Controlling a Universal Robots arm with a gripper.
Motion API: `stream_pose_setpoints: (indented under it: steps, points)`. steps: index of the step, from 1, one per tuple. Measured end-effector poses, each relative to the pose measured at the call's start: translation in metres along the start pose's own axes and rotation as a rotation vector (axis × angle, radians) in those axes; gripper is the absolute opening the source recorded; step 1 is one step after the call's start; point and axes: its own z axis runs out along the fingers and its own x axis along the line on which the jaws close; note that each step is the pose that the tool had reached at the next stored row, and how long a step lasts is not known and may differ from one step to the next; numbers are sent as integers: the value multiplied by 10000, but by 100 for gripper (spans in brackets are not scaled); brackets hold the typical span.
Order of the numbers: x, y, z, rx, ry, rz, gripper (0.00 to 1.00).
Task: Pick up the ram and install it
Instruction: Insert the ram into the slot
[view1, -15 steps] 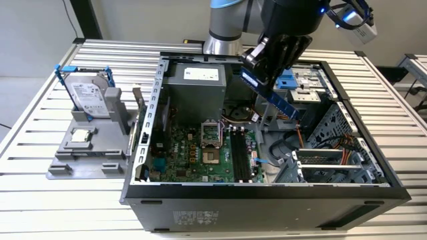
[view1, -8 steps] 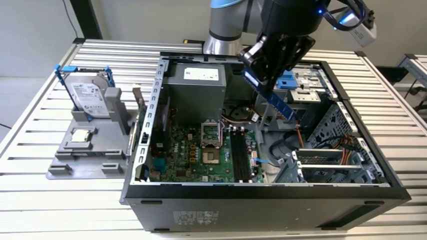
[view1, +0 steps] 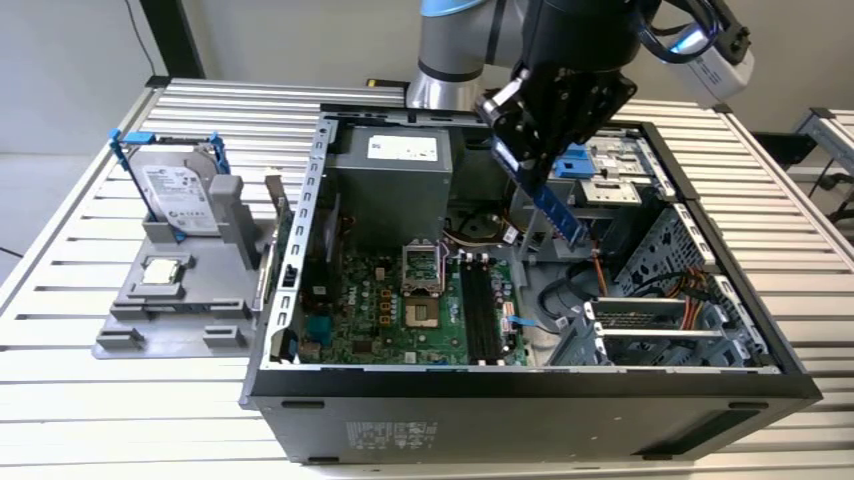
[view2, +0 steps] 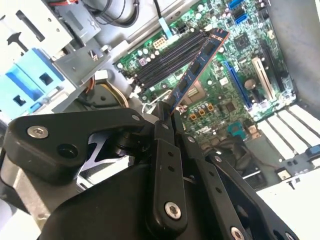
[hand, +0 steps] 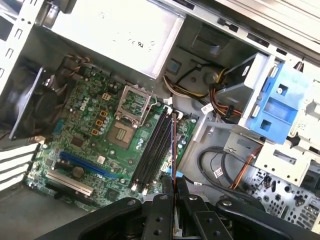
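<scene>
Exterior view | tool (view1: 523, 158) pinches ram (view1: 554, 205) by one end | ram hangs tilted above open computer case (view1: 400, 430) | pickup done; seating in black memory slots (view1: 481, 312) not yet done

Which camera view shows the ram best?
The second wrist view: the ram turns its flat side and chips to the camera, one end in the claw. The first wrist view sees it edge-on; the exterior view, as a blue strip below the claw.

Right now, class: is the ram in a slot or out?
Out. The gripper holds the ram tilted above the open case, clear of the black slots.
</scene>
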Motion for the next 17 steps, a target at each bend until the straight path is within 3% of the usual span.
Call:
stream_pose_setpoints:
  steps: [17]
  points:
    - [0,0,0,86,-73,2456,0]
